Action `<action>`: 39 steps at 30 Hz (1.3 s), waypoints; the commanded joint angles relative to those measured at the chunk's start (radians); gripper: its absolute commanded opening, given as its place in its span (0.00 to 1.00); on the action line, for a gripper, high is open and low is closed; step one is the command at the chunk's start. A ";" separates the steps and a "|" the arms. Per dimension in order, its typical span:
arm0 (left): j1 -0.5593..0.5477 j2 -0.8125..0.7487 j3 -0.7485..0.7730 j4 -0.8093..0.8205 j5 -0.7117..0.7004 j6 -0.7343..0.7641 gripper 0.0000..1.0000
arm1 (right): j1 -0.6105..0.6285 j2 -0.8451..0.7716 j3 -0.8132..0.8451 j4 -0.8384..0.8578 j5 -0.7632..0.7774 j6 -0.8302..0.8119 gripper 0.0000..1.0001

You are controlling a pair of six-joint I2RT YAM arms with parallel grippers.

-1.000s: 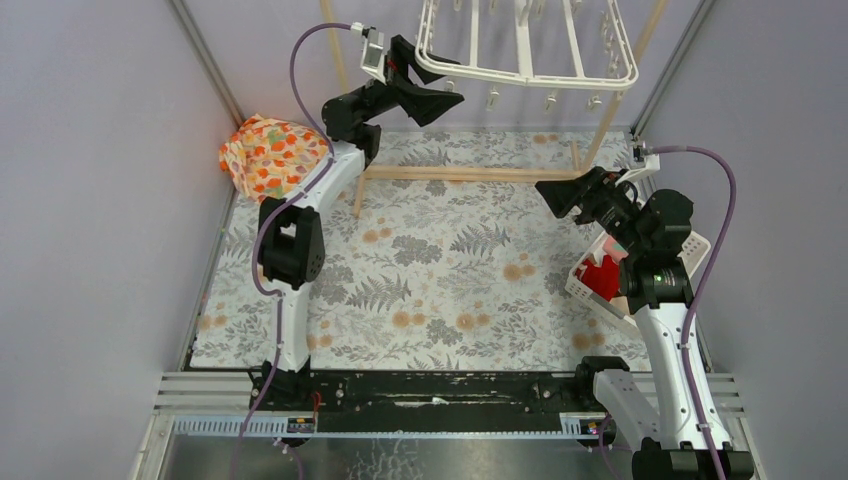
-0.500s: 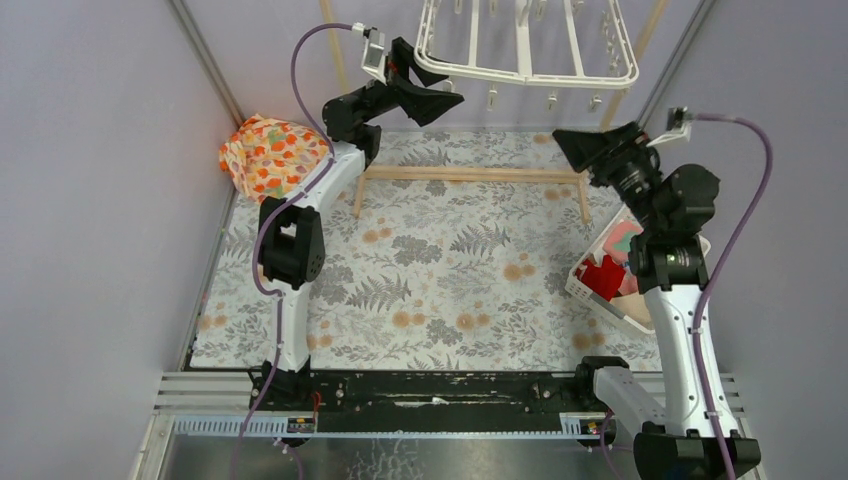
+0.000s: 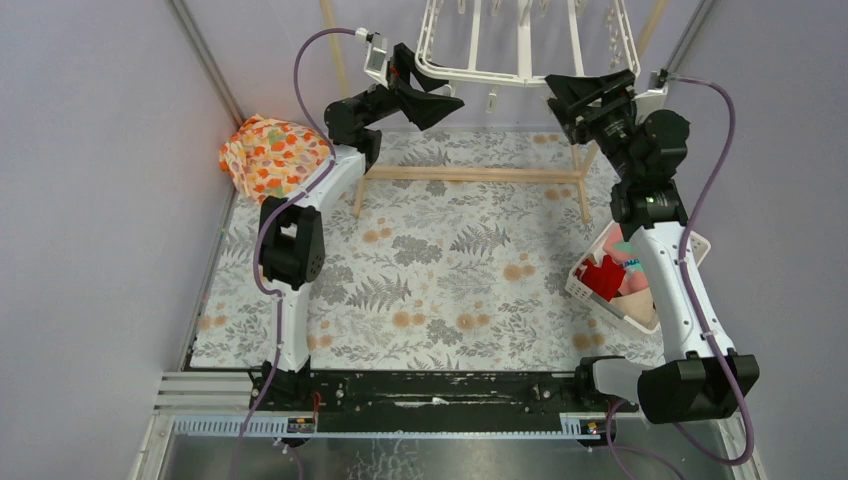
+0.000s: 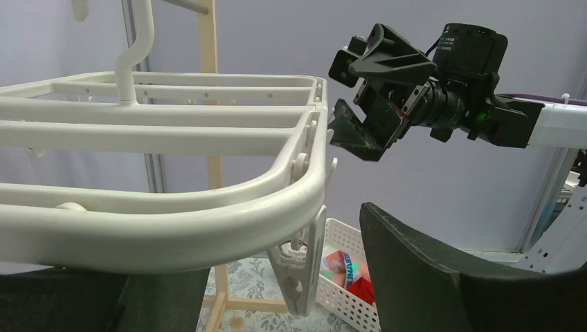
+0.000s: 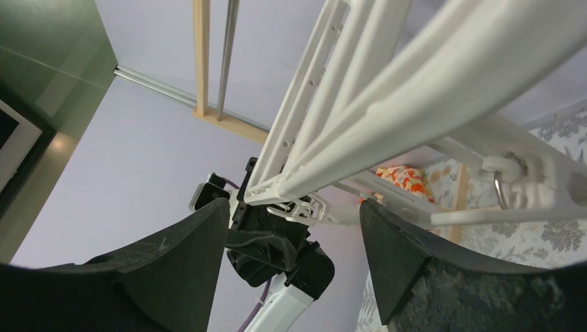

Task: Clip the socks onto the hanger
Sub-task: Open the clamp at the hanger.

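Observation:
The white hanger (image 3: 525,75) hangs at the back, with clips dangling from its rim. My left gripper (image 3: 452,82) is open, and its fingers straddle the hanger's front left corner rim (image 4: 208,228). A clip (image 4: 304,266) hangs just in front of it. My right gripper (image 3: 558,100) is open and empty, raised at the hanger's front right corner, with the frame (image 5: 387,117) just above its fingers. It also shows in the left wrist view (image 4: 360,117). The red sock (image 3: 602,277) and the pink sock (image 3: 630,262) lie in the white basket (image 3: 578,288). The tan sock lies at the basket's front.
An orange-flowered cloth bundle (image 3: 272,155) sits at the back left corner. The light wooden stand (image 3: 470,173) holds up the hanger, its foot bar across the back of the floral mat (image 3: 440,270). Grey walls close in both sides.
My right arm rose from above the basket and swung back to the hanger's front right corner. My left gripper stayed at the left corner.

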 commanded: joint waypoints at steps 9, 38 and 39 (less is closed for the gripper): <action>0.004 -0.064 -0.041 0.051 0.029 0.015 0.81 | 0.125 0.089 0.135 0.082 0.097 0.059 0.72; 0.006 -0.111 -0.092 0.114 0.051 -0.026 0.81 | 0.144 0.098 0.185 -0.043 0.309 -0.013 0.04; 0.006 -0.112 -0.093 0.118 0.050 -0.029 0.81 | 0.145 0.097 0.182 -0.043 0.311 -0.014 0.00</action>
